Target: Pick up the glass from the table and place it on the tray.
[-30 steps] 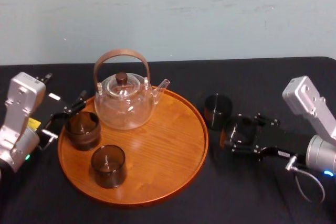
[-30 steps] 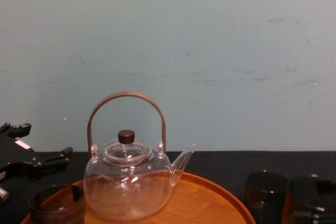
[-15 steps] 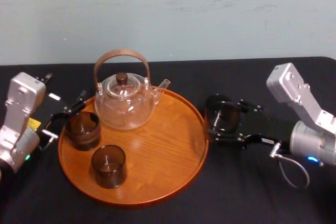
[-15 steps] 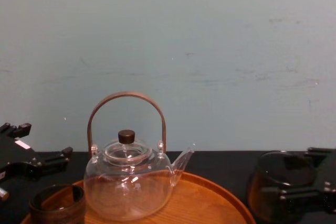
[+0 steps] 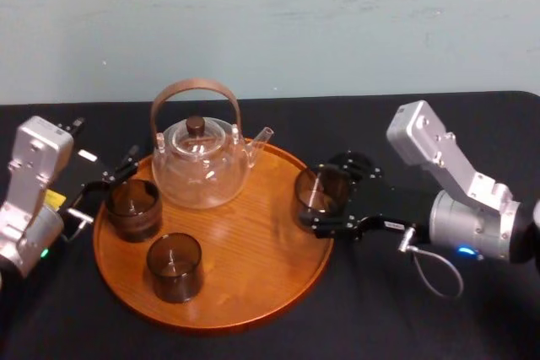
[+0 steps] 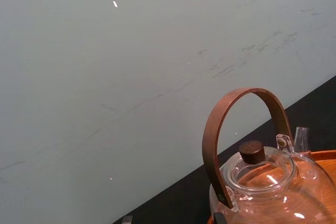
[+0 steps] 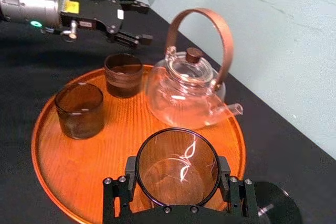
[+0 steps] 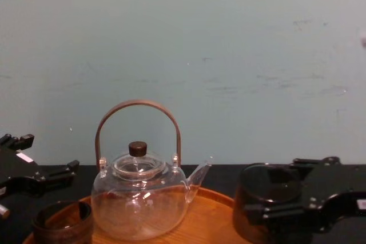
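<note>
- A dark tumbler (image 5: 175, 267) was seen standing on the near part of the tray (image 5: 211, 323), with bare wood to its right.
- The glass (image 7: 177, 167) was held in the clenched right end effector (image 5: 326, 200) over the tray's right rim, off the black worktop (image 5: 380, 314). Whether its base touched the tray could not be told.
- The step in hand was judged to be the carry, with the placing not yet done.
- Next, the glass would need to be brought inward over the bare wood, lowered upright and let go, clear of the rim.
- The left end effector (image 7: 138, 22) was parked at the tray's left edge, fingers spread and empty, beside another tumbler (image 5: 132, 208).
- The teapot (image 5: 200, 166) stood on the tray's far side, its spout to be avoided.
</note>
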Robot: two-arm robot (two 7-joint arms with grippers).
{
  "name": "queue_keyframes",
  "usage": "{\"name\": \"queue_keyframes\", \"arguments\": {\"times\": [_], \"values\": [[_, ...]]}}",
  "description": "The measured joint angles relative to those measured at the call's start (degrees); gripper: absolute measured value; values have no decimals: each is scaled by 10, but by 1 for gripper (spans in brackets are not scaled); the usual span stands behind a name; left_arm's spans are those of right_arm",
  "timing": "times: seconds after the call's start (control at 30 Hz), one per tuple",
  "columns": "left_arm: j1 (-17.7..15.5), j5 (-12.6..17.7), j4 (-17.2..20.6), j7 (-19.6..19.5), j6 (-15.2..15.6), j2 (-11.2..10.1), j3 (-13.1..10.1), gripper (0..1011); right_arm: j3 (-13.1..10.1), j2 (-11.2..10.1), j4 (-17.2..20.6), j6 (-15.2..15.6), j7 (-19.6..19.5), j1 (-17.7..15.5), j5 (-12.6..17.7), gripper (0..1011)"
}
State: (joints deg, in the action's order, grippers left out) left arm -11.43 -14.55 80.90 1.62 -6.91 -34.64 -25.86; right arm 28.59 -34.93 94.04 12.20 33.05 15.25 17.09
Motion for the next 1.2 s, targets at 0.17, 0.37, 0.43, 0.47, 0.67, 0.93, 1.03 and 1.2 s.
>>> {"name": "queue_keyframes", "arguments": {"times": [0.17,0.37,0.43,0.47,0.67,0.93,1.03,1.2], "values": [[0,0,0,0,0,0,0,1001,15,13,-10,-5,2,12,-5,908],[0,0,0,0,0,0,0,1001,24,27,-28,-9,2,26,-9,908],[0,0,0,0,0,0,0,1001,28,30,-31,-11,3,28,-9,908],[0,0,0,0,0,0,0,1001,30,30,-31,-11,4,29,-9,908],[0,0,0,0,0,0,0,1001,39,31,-30,-15,11,28,-9,908],[0,0,0,0,0,0,0,1001,55,31,-29,-15,21,26,-9,908],[0,0,0,0,0,0,0,1001,60,33,-32,-16,23,26,-8,908],[0,0,0,0,0,0,0,1001,67,40,-43,-19,26,30,-8,908]]}}
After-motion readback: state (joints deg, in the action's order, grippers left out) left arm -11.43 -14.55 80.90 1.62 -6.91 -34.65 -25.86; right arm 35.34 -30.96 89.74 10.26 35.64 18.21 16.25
